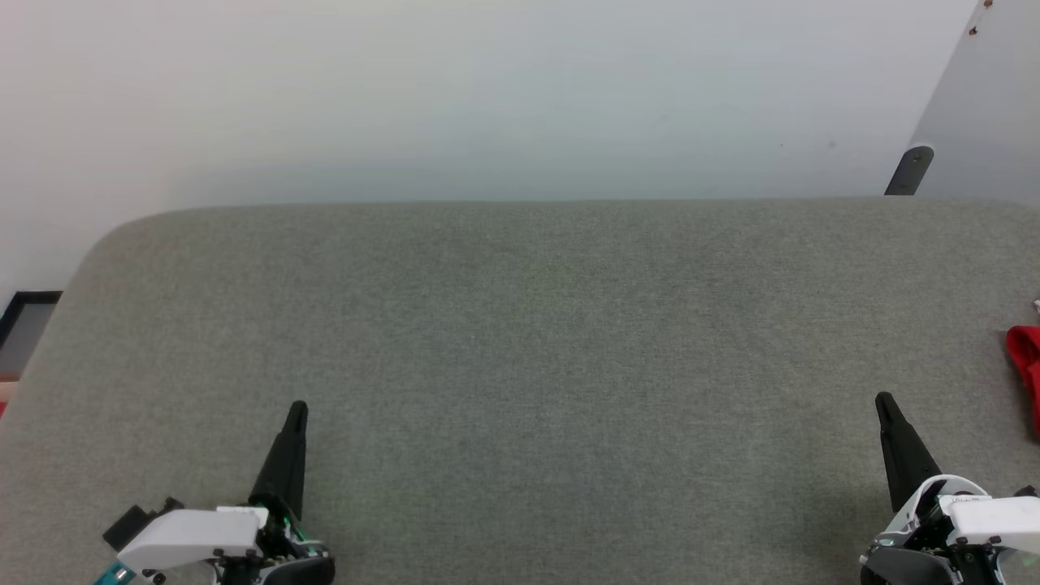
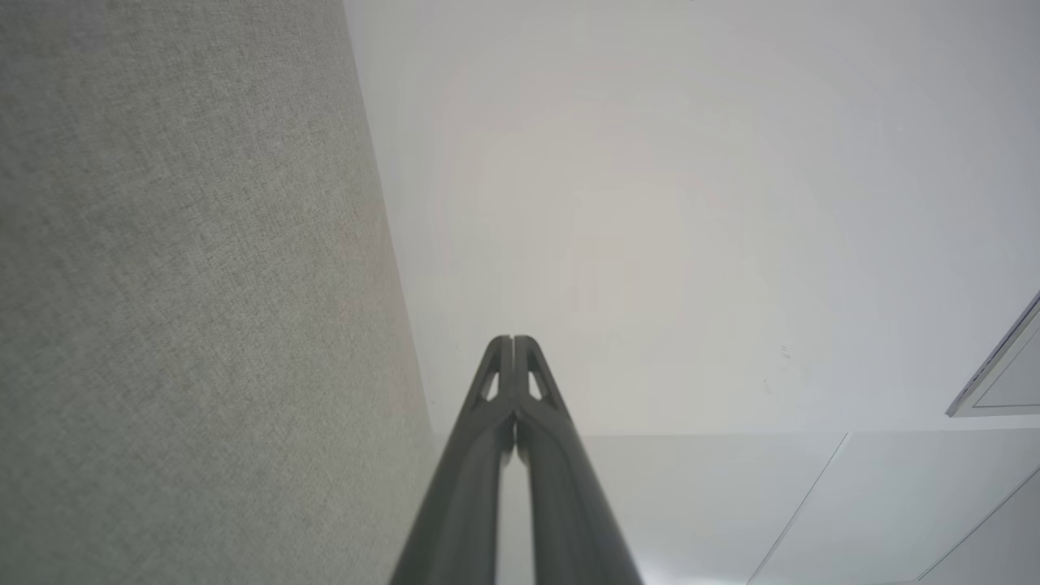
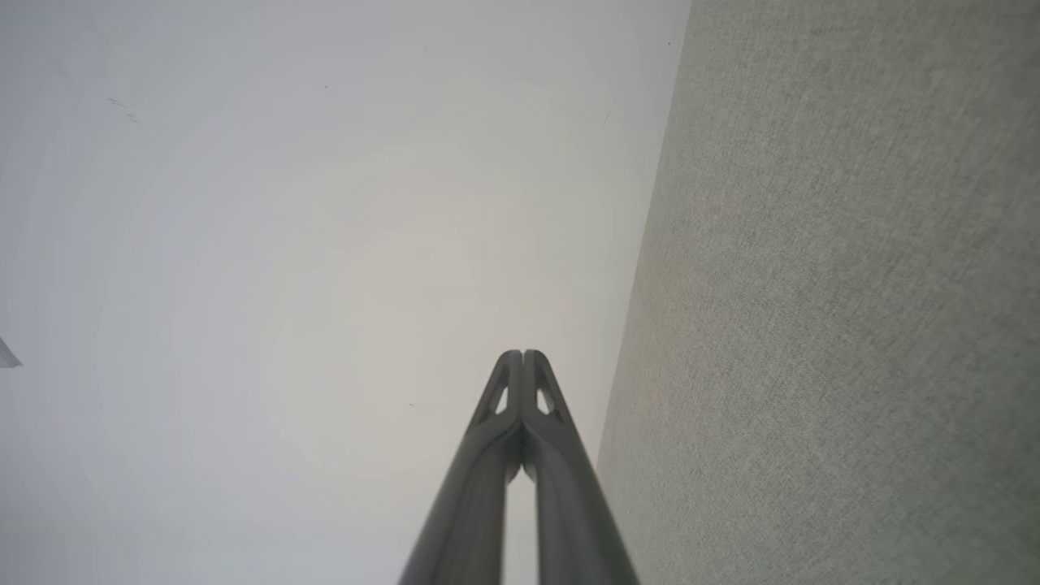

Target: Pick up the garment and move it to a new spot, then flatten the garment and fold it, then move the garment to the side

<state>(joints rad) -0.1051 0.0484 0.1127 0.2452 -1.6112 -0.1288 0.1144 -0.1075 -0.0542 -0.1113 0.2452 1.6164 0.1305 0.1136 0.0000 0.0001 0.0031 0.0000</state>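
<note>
Garment [image 1: 1025, 366]: red edge on grey desk [image 1: 520, 325], right of right end effector [image 1: 884, 400]. Left end effector [image 1: 298, 406] well apart; both pressed together, empty.

Two grippers here: left gripper [image 1: 298, 409], right gripper [image 1: 883, 400]. One red garment [image 1: 1025, 357] right of the right gripper. One table [image 1: 520, 309].

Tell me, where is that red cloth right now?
In the head view the red cloth lies at the far right edge of the grey surface, cut off by the frame, just right of the right gripper.
</note>
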